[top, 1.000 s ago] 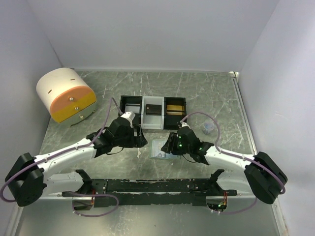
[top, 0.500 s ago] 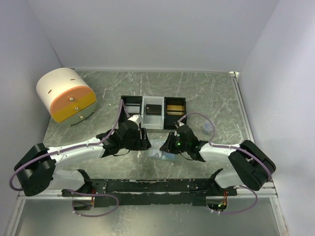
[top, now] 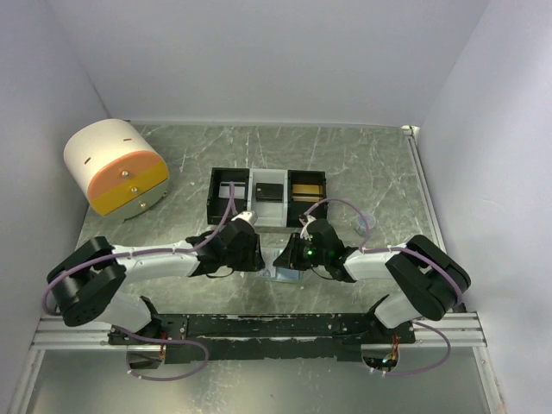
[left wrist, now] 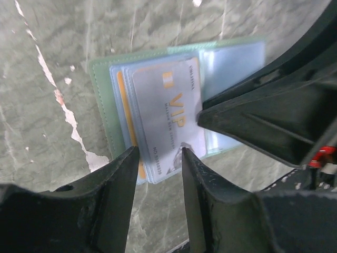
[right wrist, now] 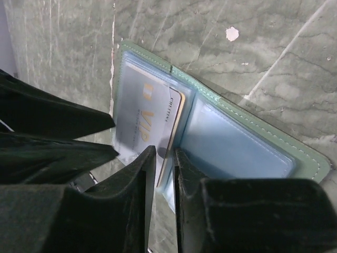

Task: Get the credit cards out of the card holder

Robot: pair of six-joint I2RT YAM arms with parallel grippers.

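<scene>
Marbled grey-green table point(top: 362, 164), with a black-and-white three-compartment tray point(top: 213, 194) at mid-depth. Both arms reach inward and meet just in front of that tray.

Left gripper point(left wrist: 157, 155): jaws parted with a clear gap, nothing held. Its tips stand at the near short edge of the card stack.

Right gripper point(right wrist: 164, 155): jaws drawn to a narrow slit at the holder's centre fold, with the top card's edge running into the slit. I cannot tell whether they pinch it or only straddle it.

Card holder point(left wrist: 102, 105): it lies open and flat on the table between the two grippers.
- Handling, my judgement: light and limp, with soft clear sleeves. It would likely slide or lift with any pull, so one gripper should pin the empty panel or the fold.
- Appearance: sage-green border with stitching, pale blue-green glossy sleeves inside. One panel appears empty and the other is loaded.

Credit cards point(left wrist: 163, 121): stacked in one panel's sleeves, overlapping.
- Handling, my judgement: thin, stiff and slick, sitting nearly flush with the sleeve. The hold belongs on the exposed edge beside the fold or the near short end, drawing straight out along the sleeve. A slipping pinch is the main risk.
- Appearance: the top card is pale grey with "VIP" lettered in orange. An orange-edged card shows beneath it. I cannot give a count.
</scene>
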